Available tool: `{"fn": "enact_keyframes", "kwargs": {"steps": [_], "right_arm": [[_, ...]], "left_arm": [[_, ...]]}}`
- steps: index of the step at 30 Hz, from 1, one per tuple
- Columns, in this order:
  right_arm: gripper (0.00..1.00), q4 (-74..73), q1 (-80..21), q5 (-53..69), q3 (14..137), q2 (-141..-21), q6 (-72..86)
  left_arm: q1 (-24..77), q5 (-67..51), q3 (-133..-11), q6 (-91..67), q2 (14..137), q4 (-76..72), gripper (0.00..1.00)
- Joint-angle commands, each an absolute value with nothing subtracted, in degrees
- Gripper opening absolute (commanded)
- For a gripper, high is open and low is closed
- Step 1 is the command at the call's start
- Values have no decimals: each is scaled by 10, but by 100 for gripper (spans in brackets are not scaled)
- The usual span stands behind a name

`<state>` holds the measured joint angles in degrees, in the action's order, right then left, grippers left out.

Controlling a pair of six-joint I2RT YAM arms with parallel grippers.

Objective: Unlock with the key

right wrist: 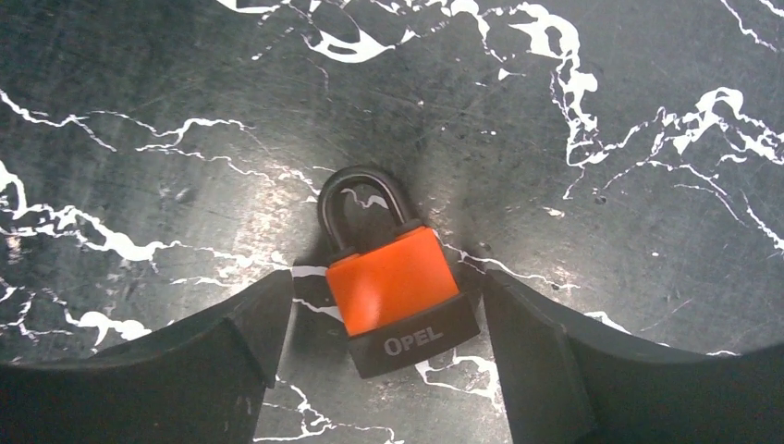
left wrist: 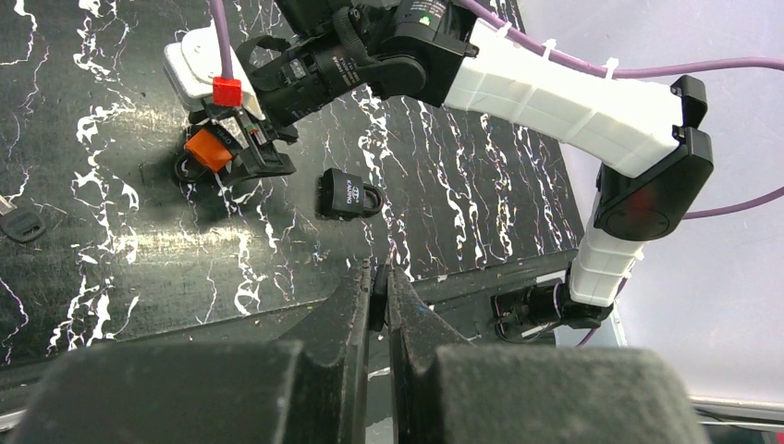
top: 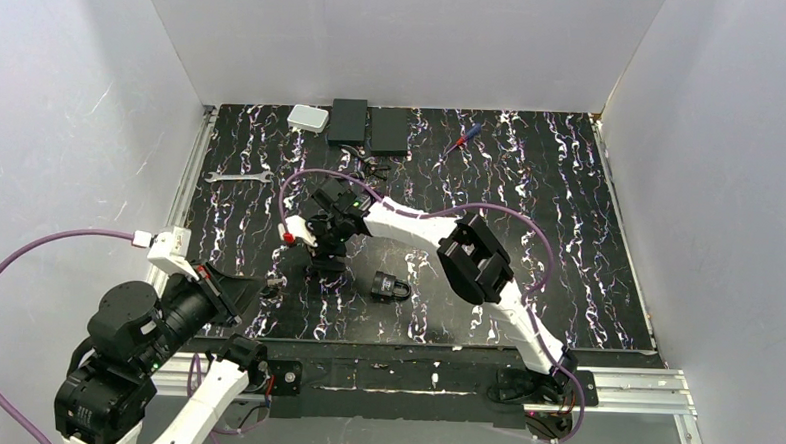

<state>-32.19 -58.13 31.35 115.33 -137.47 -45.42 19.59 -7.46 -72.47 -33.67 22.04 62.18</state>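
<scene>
An orange padlock [right wrist: 393,282] with a black base and dark shackle lies flat on the marbled black table. My right gripper [right wrist: 384,298] stands open around it, one finger on each side, with a gap at the left finger. From the left wrist view the padlock [left wrist: 208,150] shows under the right gripper [left wrist: 242,153]. My left gripper [left wrist: 379,277] hangs over the table's near edge, shut on a thin dark piece, the key [left wrist: 378,298]; only its edge shows. In the top view the left gripper [top: 249,291] is near left and the right gripper [top: 326,254] hides the padlock.
A black padlock [top: 390,286] lies just right of the right gripper. A small black-headed key [left wrist: 20,224] lies on the table at left. At the back are a wrench [top: 238,177], a white box [top: 308,118], two black boxes [top: 348,120] and a screwdriver [top: 462,137].
</scene>
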Motion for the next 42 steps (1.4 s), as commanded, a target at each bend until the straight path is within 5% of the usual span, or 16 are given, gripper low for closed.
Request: {"fn": "enact_keyframes", "kwargs": {"steps": [1, 6, 11, 13, 18, 23, 26, 32, 39, 42], "right_arm": [[75, -280, -578, 297, 1139, -1380, -458], [54, -263, -577, 269, 1105, -1364, -448], [10, -214, -578, 209, 1060, -1330, -366], [1, -169, -578, 160, 1033, -1309, -299], [1, -132, -577, -14, 1013, -1259, -111], [1, -251, -572, -360, 1007, -1208, 160], [1, -306, -552, -466, 944, -1154, 309], [1, -410, -470, -476, 795, -1082, 626], [2, -443, -441, -452, 760, -1089, 701], [22, -438, -435, -438, 755, -1085, 707]], "left_arm": [[193, -70, -732, -332, 232, 616, 0], [194, -66, -725, -329, 230, 613, 0], [194, -58, -724, -315, 234, 607, 0], [193, -52, -722, -311, 234, 602, 0], [193, -38, -708, -310, 226, 588, 0], [194, -26, -679, -320, 213, 566, 0], [194, -25, -662, -323, 213, 547, 0], [193, -26, -638, -326, 215, 518, 0], [194, -35, -642, -310, 235, 508, 0], [194, -31, -645, -307, 236, 508, 0]]}}
